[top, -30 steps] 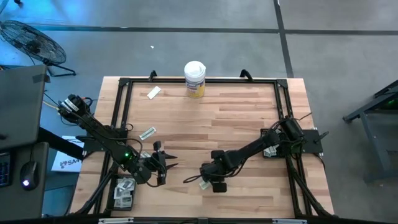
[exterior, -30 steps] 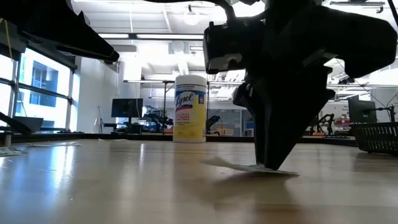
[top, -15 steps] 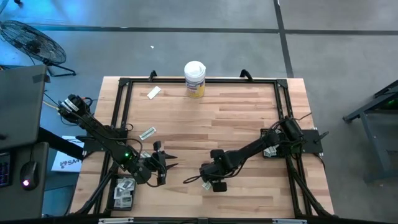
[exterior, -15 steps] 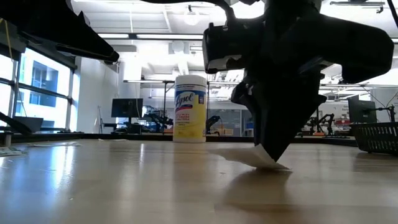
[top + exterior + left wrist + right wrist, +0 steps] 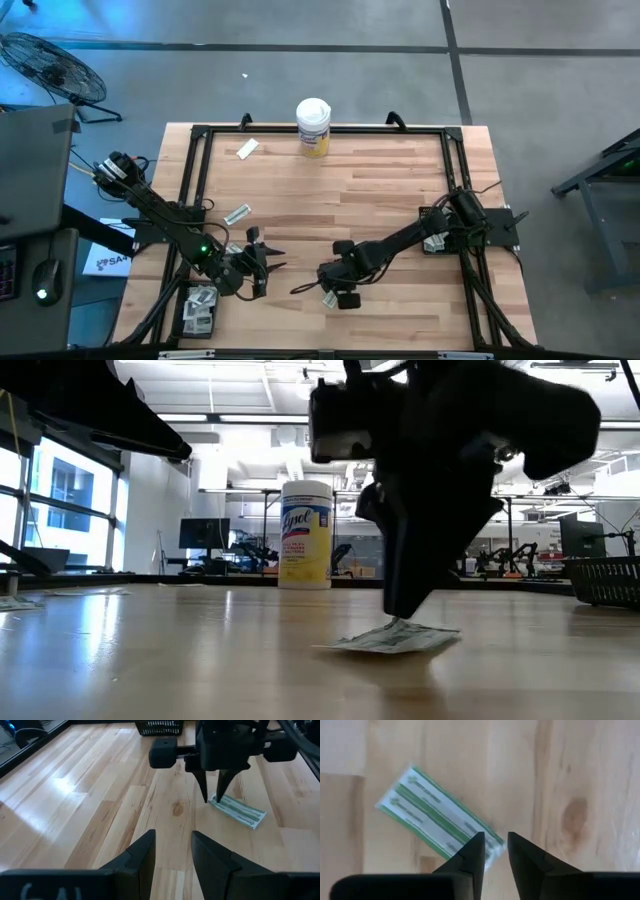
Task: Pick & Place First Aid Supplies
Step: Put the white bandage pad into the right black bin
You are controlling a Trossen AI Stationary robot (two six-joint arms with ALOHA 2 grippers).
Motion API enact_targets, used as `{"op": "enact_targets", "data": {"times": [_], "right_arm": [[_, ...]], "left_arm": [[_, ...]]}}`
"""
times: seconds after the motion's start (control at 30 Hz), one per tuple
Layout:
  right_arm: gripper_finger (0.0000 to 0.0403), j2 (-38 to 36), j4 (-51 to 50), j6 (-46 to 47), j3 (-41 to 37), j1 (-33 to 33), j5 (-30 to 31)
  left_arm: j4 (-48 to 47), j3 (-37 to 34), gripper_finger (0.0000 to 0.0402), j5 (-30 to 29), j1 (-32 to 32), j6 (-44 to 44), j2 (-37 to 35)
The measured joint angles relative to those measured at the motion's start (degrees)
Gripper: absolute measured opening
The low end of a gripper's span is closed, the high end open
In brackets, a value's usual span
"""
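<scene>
The right gripper points straight down at the table, its 2 fingers parted by a narrow gap with nothing between them. Their tips stand at one end of a green-striped white packet, which lies flat on the wood; whether a tip touches it cannot be told. In the high view this gripper sits near the middle of the table's front half, with its arm stretched low across the boards from its base at the right edge.

The left gripper hovers near the front left, aimed across the table at the right one. Its fingers are slightly apart and hold nothing. Its arm folds back toward the left edge.

The low view shows what the overhead one hides: the packet lies on the wood with one end a little raised under the dark gripper. Behind it stands a white canister with a yellow label, at the table's far edge. The left wrist view shows the packet beside the right gripper's tips, and a black basket beyond.

The high view shows more packets: 1 near the far left corner, 1 by the left arm, several in a tray at the front left, and some at the right arm's base.
</scene>
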Motion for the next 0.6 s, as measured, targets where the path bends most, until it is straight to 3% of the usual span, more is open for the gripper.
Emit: {"op": "enact_targets", "data": {"times": [0.6], "right_arm": [[0.0072,0.87,-0.25,-2.23,0.09,0.02,-0.45]], "left_arm": [[-0.01,0.00,0.0122,0.00,0.00,0.00,0.00]]}}
